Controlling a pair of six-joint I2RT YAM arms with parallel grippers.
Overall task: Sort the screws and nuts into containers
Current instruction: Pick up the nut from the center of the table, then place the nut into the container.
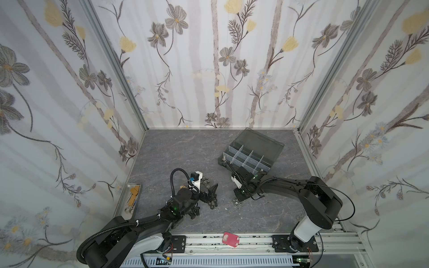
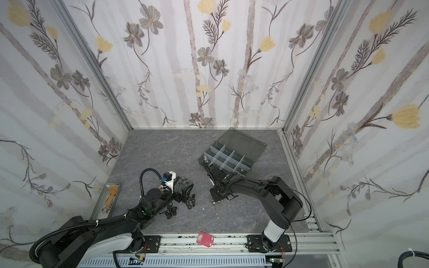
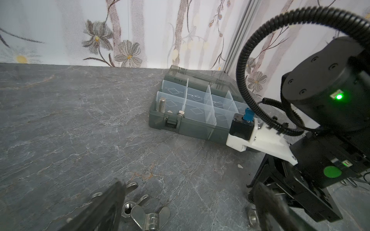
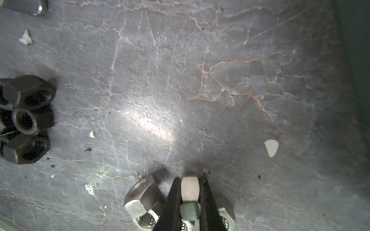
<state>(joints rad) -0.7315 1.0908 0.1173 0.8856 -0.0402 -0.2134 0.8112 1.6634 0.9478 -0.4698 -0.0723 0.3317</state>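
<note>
In a top view, the dark grey plastic organizer box (image 1: 249, 160) with clear dividers sits right of centre on the grey marbled bench (image 1: 185, 150). Its smoky translucent lid (image 1: 260, 140) is folded open toward the back wall. Just below the box in the frame, the right end effector (image 1: 238, 200) points down onto a small cluster of shiny silver hexagonal nuts (image 1: 236, 202). Left of centre, the left end effector (image 1: 210, 192) stands spread above scattered matte black hexagonal nuts (image 1: 212, 204). Short matte black screws (image 1: 193, 212) lie beside its arm.

In the left wrist view, the left end effector (image 3: 189, 192) has its two dark fingers wide apart with nothing between them. Silver wing nuts (image 3: 148, 216) lie next to one finger. In the box beyond, a long silver screw (image 3: 161, 104) stands upright in a corner cell.

In the right wrist view, the right end effector (image 4: 190, 178) is pinched on a silver nut (image 4: 190, 189), held on edge between its black fingertips. Whether this nut is clear of the bench cannot be told. Other silver nuts lie against the fingers on both sides. Several black nuts are clustered well apart from them, and white scraps (image 4: 271, 148) dot the bench.
</note>
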